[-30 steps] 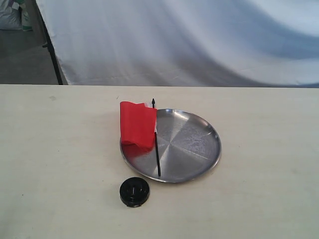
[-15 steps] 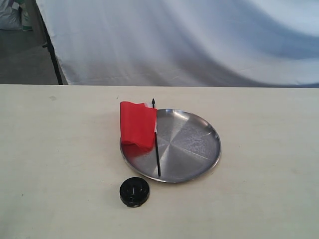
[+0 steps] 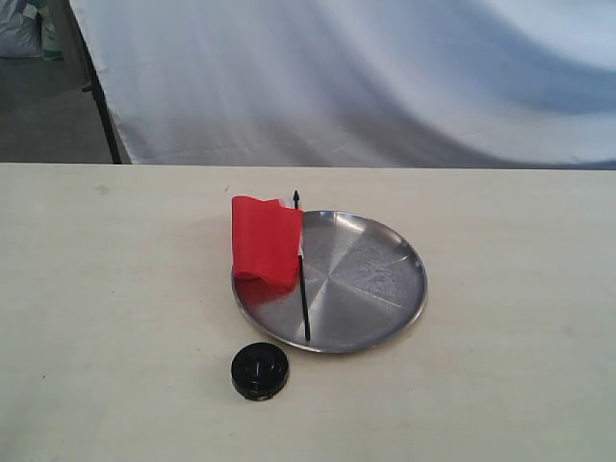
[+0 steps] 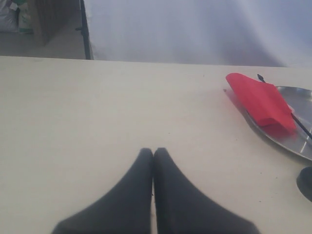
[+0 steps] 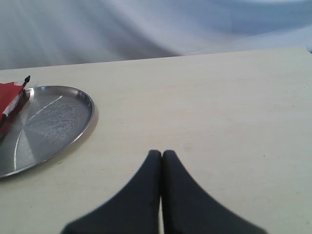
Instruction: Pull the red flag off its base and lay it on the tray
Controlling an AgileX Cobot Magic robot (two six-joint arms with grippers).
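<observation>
The red flag (image 3: 265, 241) lies across the left side of the round steel tray (image 3: 375, 279), its black stick running from the pointed tip at the far rim to the near rim. The small black base (image 3: 259, 371) stands apart on the table just in front of the tray. Neither arm appears in the exterior view. My left gripper (image 4: 153, 152) is shut and empty over bare table, with the red flag (image 4: 259, 101), the tray (image 4: 297, 141) and the base (image 4: 307, 181) off to one side. My right gripper (image 5: 161, 153) is shut and empty, beside the tray (image 5: 48, 122) and a corner of the red flag (image 5: 9, 97).
A white cloth backdrop (image 3: 366, 77) hangs behind the table's far edge, with a dark stand leg (image 3: 101, 106) at the back left. Bare table (image 3: 115, 289) spreads to both sides of the tray.
</observation>
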